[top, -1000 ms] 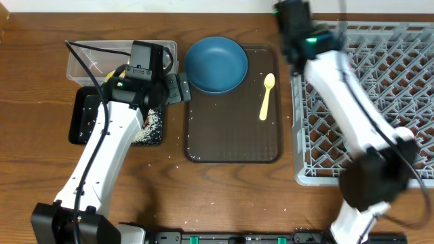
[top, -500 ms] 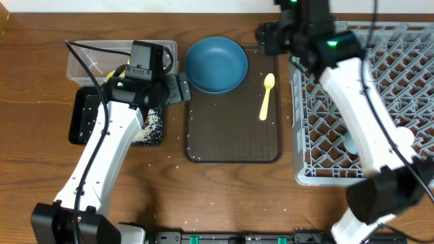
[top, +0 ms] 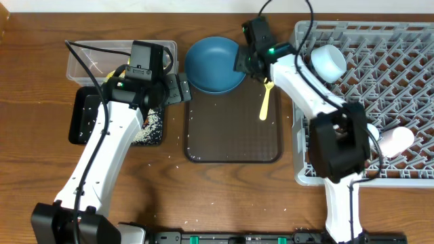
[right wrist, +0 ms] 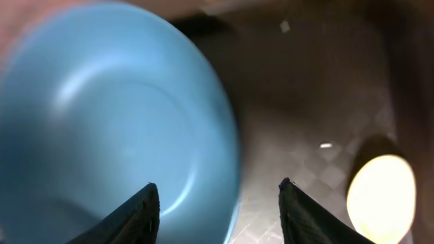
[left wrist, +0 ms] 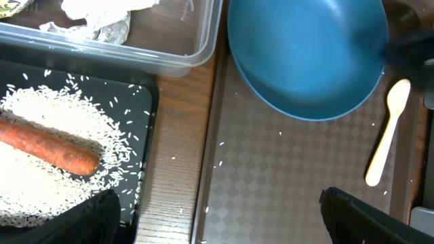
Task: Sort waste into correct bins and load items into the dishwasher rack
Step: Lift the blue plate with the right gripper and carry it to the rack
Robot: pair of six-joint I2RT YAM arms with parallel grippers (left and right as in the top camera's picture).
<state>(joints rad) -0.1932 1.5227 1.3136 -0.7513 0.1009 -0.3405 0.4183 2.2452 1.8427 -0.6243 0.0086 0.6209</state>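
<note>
The big dark-blue bowl (top: 214,64) sits at the far end of the brown tray (top: 234,139). My right gripper (top: 243,62) hangs at its right rim. In the right wrist view the gripper (right wrist: 218,184) is open and straddles that rim, one finger over the bowl (right wrist: 108,129) and the other over the tray. The yellow spoon (top: 266,98) lies just to the right. My left gripper (top: 179,88) stands open over the tray's left edge, holding nothing (left wrist: 217,200). A carrot (left wrist: 51,146) and rice (left wrist: 41,112) lie in the black tray (top: 81,118). Tissue (left wrist: 102,13) lies in the clear tub (top: 95,57).
The grey dishwasher rack (top: 380,102) fills the right side, with one pale cup (top: 329,59) at its far left and another (top: 397,139) at its right. Loose rice grains are scattered on the wooden table (top: 169,159) beside the brown tray.
My right arm has swung left from over the rack's far corner down to the bowl's right rim, and its jaws have narrowed somewhat. The left arm has not moved.
</note>
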